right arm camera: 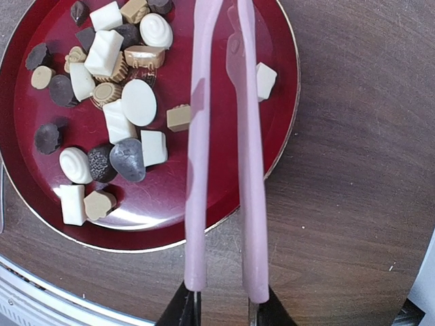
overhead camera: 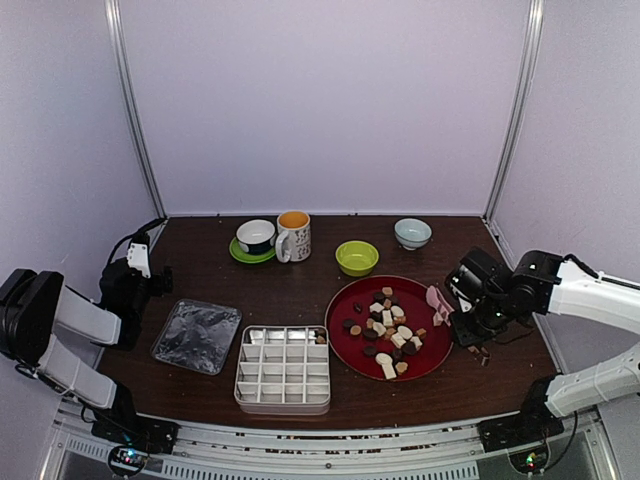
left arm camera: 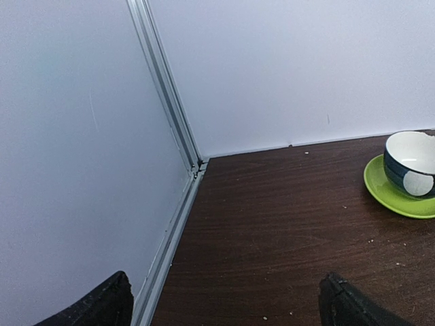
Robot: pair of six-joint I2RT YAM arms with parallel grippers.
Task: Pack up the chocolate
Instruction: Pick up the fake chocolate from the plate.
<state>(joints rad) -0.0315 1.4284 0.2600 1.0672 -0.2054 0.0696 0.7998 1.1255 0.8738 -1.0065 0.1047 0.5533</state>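
At the bottom edge of the right wrist view the right gripper (right arm camera: 224, 309) is clenched on the pink tongs (right arm camera: 197, 170). Their 2 arms run straight up the frame over the red plate (right arm camera: 163, 204), tips cut off at the top. The chocolate (right arm camera: 139, 102) lies on the plate, nearly all left of the tongs, with 1 white piece just right. In the top view the tray (overhead camera: 284, 368) sits lower left of the plate. The left gripper (left arm camera: 224, 302), released, is well apart by the left wall. Cups (overhead camera: 293, 236) stand behind.

Cup (overhead camera: 256, 235) on green saucer (overhead camera: 238, 254), mug (overhead camera: 293, 237), green bowl (overhead camera: 357, 257), pale bowl (overhead camera: 412, 233); pink tongs (right arm camera: 197, 170) above red plate (right arm camera: 163, 204).
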